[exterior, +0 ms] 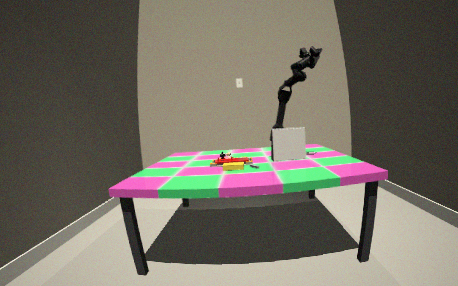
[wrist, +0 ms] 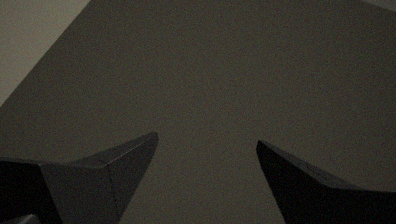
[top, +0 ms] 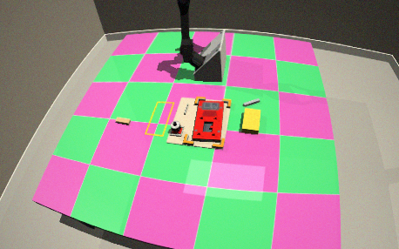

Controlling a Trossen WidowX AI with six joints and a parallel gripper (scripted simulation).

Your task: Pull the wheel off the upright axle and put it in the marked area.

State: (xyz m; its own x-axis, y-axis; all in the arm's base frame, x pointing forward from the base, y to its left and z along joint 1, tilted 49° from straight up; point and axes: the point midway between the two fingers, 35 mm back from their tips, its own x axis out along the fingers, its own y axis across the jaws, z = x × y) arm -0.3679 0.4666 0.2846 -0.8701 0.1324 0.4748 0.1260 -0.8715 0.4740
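Note:
A small black wheel with a pale hub (top: pixel 176 124) (exterior: pixel 222 155) sits on the upright axle at the left front corner of a beige board (top: pixel 187 117). The axle itself is mostly hidden under the wheel. The marked area, a thin yellow-orange outline (top: pixel 165 102), lies on the table just left of the board, with nothing inside it. My gripper (wrist: pixel 207 141) (exterior: pixel 317 50) is open and empty, raised high above the table and far from the wheel. It is out of view in the top view.
A red car-like body (top: pixel 208 134) lies on the board between orange corner pieces. A yellow block (top: pixel 251 120) and a grey bar (top: pixel 251 103) lie to its right. A small tan block (top: pixel 123 121) lies left of the outline. A tall grey-white panel (exterior: pixel 289 144) stands near the arm's base.

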